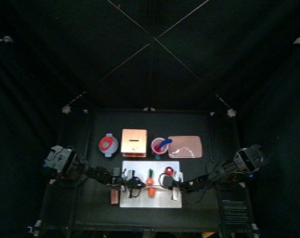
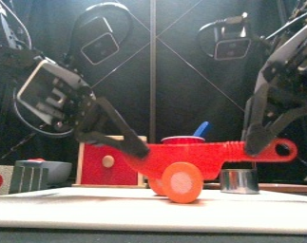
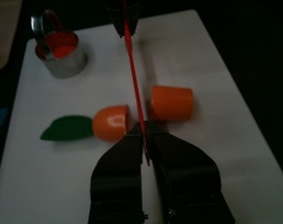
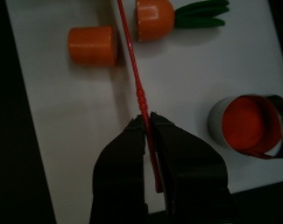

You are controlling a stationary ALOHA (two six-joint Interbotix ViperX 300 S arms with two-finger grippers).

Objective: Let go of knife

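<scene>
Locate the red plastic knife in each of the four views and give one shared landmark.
Top: red plastic knife on the white board, between both arms, small.
Front: middle, level above the board.
Left wrist: thin red line running up from the fingers.
Right wrist: thin red line above the fingers.
Landmark: cut orange carrot piece beside it.

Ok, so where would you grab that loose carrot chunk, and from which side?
Take the chunk across its curved flanks, coming straight down from above. It lies on its side on the board, one cut face close to the knife and the other towards the table's front, so the flanks are probably the freest pair of opposed surfaces.
</scene>
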